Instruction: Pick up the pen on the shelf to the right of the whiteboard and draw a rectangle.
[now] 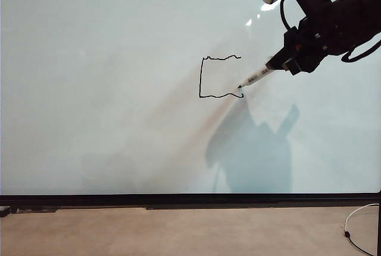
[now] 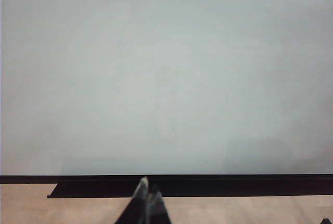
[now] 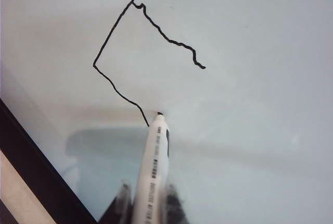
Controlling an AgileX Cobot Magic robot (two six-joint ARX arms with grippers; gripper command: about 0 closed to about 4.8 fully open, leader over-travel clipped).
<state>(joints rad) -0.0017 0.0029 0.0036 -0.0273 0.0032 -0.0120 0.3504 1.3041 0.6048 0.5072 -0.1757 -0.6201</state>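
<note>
In the exterior view, the whiteboard (image 1: 119,119) is seen filling almost the whole frame above a thin black bottom edge, with a pale desk (image 1: 178,232) strip below it. The rectangle (image 1: 205,77) is drawn near the middle of the board, with top, left and bottom lines done and the right side open. The pen (image 1: 257,77) is held slanting by the right pincer (image 1: 280,64), which is clamped on its barrel at the upper right; the black tip is placed at the bottom line's right end. In the left wrist view, the left pincer (image 2: 148,190) is seen low before the blank board, its tips pressed together. In the right wrist view, the pen (image 3: 154,166) is pinched between the right pincer's fingers (image 3: 120,203), its tip set against the board by the drawn line (image 3: 112,36).
</note>
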